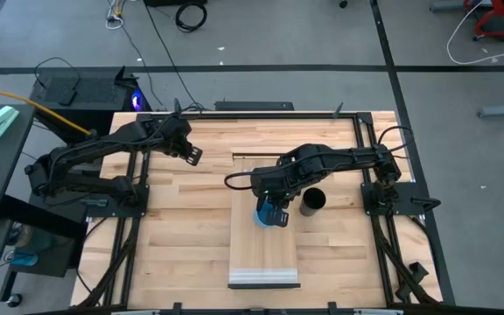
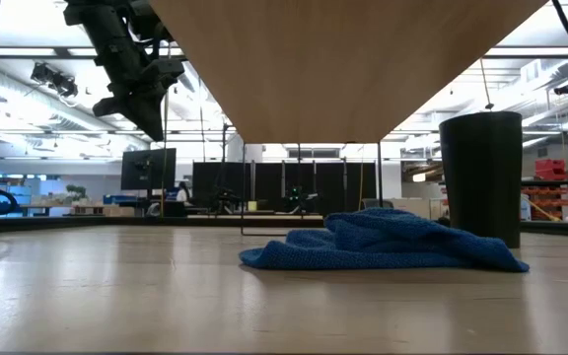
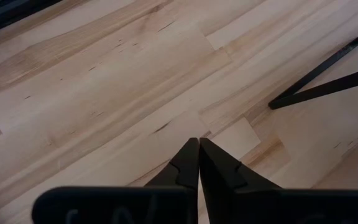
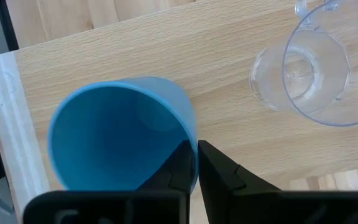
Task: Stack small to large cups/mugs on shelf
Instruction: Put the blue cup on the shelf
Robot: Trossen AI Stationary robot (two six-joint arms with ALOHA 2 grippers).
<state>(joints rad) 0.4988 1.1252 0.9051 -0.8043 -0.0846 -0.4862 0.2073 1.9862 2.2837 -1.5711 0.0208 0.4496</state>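
The bright blue cup (image 4: 120,137) sits over the light-wood shelf (image 1: 265,254), mouth up, with my right gripper (image 4: 196,146) shut on it; from above it shows under that gripper (image 1: 269,213). The small clear cup (image 4: 309,68) stands on the shelf just beyond. The black cup (image 1: 313,201) stands upright on the tabletop right of the shelf and also shows at table height (image 2: 481,177). My left gripper (image 3: 199,146) is shut and touches nothing; it hovers above the table's far left part (image 1: 191,153). My right gripper holds the blue cup by its rim (image 4: 188,134) on the side nearest the wrist. One finger (image 4: 179,165) is inside the cup and the other finger (image 4: 219,168) is outside, and they pinch the wall from above. Whether the cup's base rests on the shelf, I cannot tell.
A crumpled blue cloth (image 2: 383,242) lies on the tabletop beneath the raised shelf (image 2: 363,59). A pale metal strip (image 1: 265,282) caps the shelf's near end. Black arm frames (image 1: 392,197) stand along both table sides. Bare tabletop (image 1: 182,236) lies left of the shelf.
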